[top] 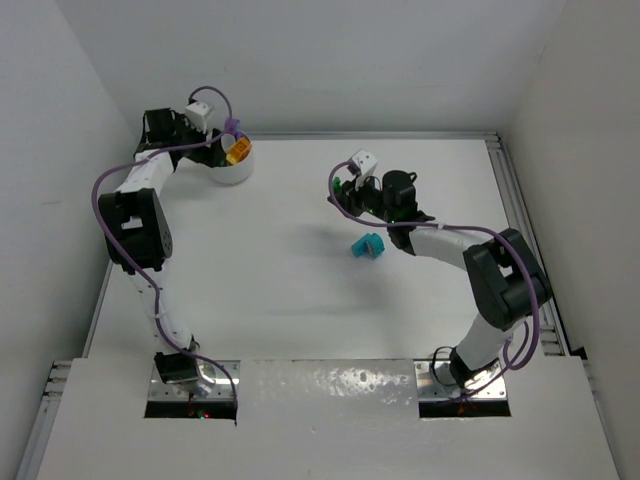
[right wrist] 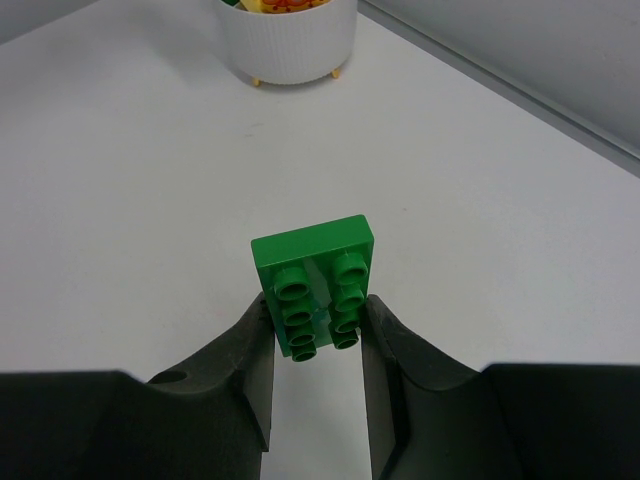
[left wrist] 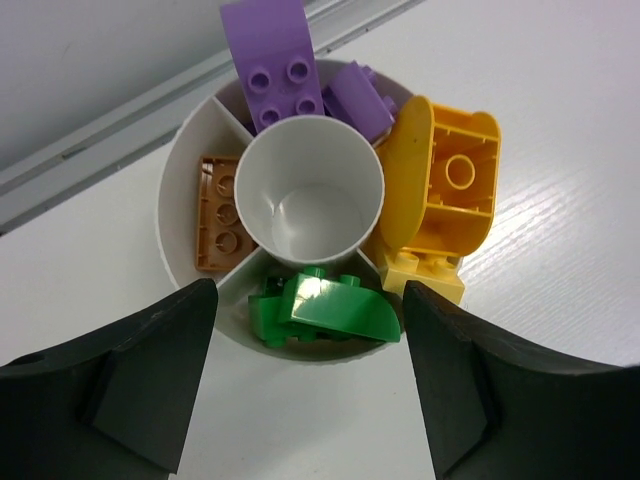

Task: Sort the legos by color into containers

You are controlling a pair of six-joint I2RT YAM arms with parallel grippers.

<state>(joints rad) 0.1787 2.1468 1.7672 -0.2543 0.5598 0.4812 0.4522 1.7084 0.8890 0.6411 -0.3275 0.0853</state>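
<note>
The bowl [left wrist: 166, 215] stood at the far left of the table [top: 300, 300], and the left gripper [left wrist: 308, 300] hung right over it. Its jaws were spread wide with nothing between the fingers [left wrist: 150, 370]; they flanked the bowl's near side without touching it, as far as I could see.

Inside, the dividers kept the colours apart. From the left wrist camera, purple bricks [left wrist: 270, 60] filled the far section, an orange plate [left wrist: 215, 210] the left one, green pieces [left wrist: 330, 310] the near one, and yellow pieces [left wrist: 450, 180] the right one (those stuck out past the rim).

Well apart, right of the table's middle, the right gripper [right wrist: 317, 320] was closed tight on a flat green brick [right wrist: 315, 270], pinched at its lower end, studs facing the wrist camera, clear of the table. A teal brick [top: 367, 245] lay on the table near that gripper, touching neither arm.
</note>
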